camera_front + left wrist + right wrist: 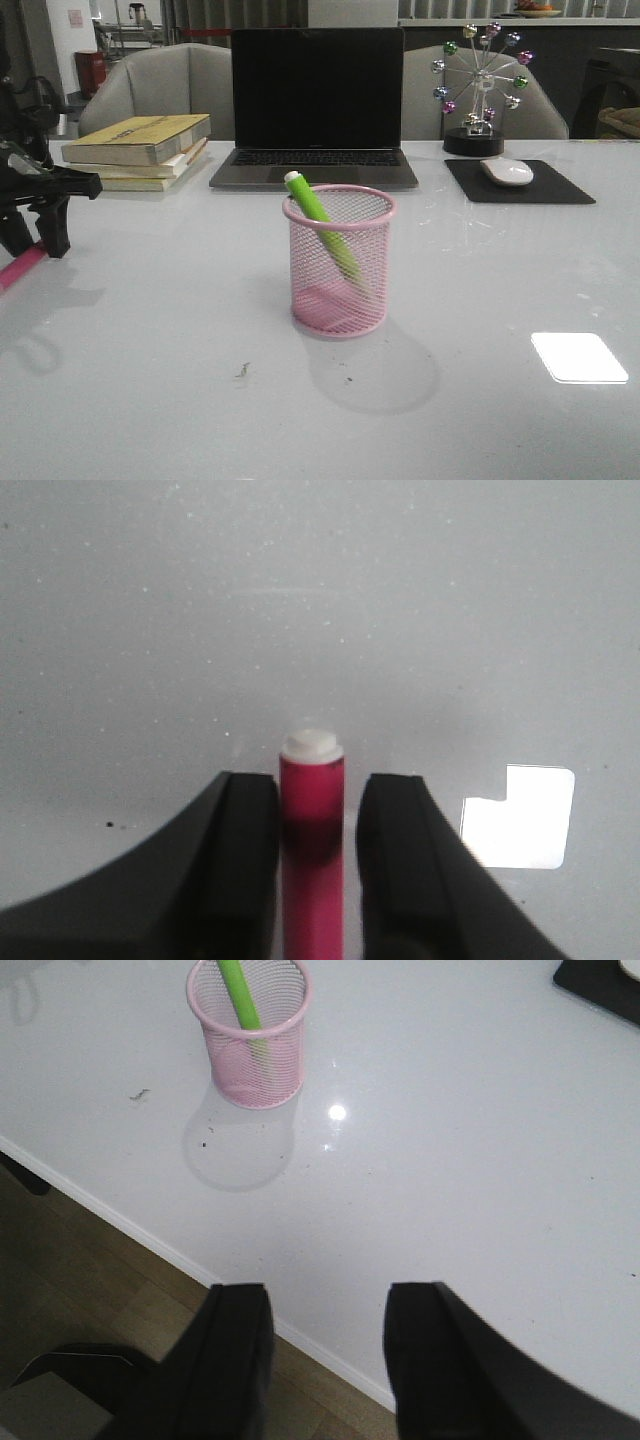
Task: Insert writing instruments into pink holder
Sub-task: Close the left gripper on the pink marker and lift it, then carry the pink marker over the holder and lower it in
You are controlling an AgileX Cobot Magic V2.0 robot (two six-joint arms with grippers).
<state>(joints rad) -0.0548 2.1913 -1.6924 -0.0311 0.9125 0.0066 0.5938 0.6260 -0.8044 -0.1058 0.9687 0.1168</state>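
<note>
The pink holder point(338, 285) stands in the middle of the table, and the lime green marker point(322, 220) leans inside it with its white end above the rim. The right wrist view shows the same holder point(262, 1060) and green marker point(237, 992). At the far left, the hot pink marker point(20, 268) lies between the fingers of my left gripper point(35, 245). In the left wrist view the pink marker point(312, 880) touches one finger, with a thin gap to the other; that gripper point(318, 790) is closing. My right gripper point(325, 1305) is open and empty over the table's front edge.
A laptop point(316, 100) stands behind the holder, with stacked books point(140, 148) at the back left. A mouse point(507, 171) on a black pad point(560, 188) and a ferris-wheel ornament point(478, 85) are at the back right. Floor point(110, 1290) shows beyond the table edge.
</note>
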